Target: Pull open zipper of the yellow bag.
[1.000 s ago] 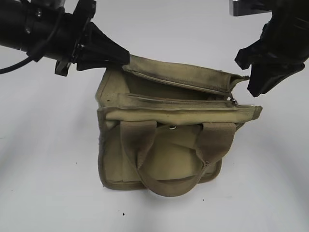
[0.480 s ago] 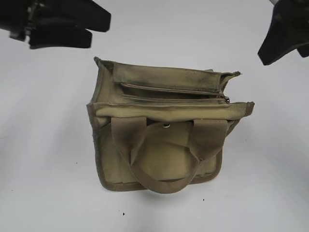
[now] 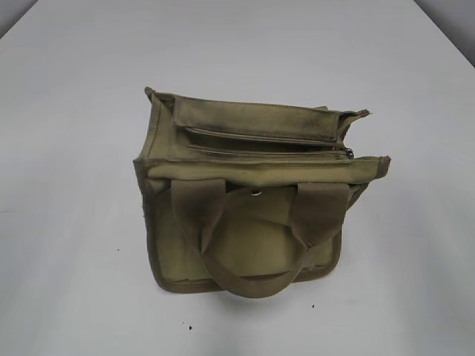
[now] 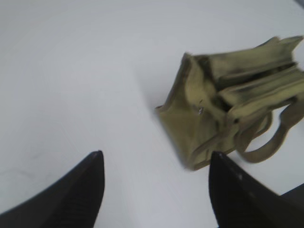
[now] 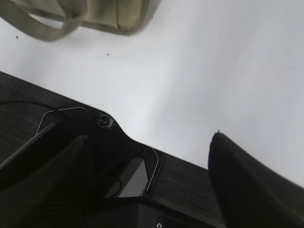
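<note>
Your left gripper hangs above the white table with its jaws spread wide and nothing between them, well apart from the yellow bag, which it sees off to the right. Your right gripper is likewise wide and empty, over the table's dark edge, only a handle loop showing. The bag stands mid-table; its zipper runs along the top, pull tab at the right end. Half a second ago both grippers flanked the bag from outside; now neither shows there, and the bag has not shifted.
</note>
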{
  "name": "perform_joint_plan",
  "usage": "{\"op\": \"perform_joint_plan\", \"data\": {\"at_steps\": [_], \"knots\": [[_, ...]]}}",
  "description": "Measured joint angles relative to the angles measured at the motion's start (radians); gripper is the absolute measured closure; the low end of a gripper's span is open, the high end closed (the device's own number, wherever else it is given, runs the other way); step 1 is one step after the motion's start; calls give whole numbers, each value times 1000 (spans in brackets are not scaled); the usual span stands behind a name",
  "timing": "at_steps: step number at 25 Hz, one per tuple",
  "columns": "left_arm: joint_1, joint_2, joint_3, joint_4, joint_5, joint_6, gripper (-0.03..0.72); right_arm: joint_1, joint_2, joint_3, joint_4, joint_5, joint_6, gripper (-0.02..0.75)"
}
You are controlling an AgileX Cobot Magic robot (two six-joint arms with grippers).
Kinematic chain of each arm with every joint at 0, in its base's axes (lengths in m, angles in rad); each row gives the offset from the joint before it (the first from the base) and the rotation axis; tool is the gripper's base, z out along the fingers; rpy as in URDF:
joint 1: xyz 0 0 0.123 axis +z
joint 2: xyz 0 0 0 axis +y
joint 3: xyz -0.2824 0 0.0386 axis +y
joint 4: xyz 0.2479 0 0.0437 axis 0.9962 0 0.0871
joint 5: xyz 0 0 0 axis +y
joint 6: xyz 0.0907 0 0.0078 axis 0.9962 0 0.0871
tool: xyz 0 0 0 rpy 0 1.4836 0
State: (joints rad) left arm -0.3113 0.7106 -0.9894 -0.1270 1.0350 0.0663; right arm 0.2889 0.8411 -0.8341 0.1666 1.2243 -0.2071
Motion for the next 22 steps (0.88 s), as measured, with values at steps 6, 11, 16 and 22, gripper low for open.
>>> {"op": "perform_joint_plan", "data": {"at_steps": [6, 11, 16, 22], "knots": [[0, -287, 243, 127, 94, -35, 160, 0, -281, 230, -24, -29, 1, 153], [0, -492, 383, 146, 97, -36, 160, 0, -445, 331, -27, -86, 1, 153], [0, -583, 446, 147, 73, -36, 160, 0, -519, 350, -26, -125, 2, 153], [0, -587, 470, 150, 31, -37, 161, 0, -522, 351, -26, -128, 2, 153]]}}
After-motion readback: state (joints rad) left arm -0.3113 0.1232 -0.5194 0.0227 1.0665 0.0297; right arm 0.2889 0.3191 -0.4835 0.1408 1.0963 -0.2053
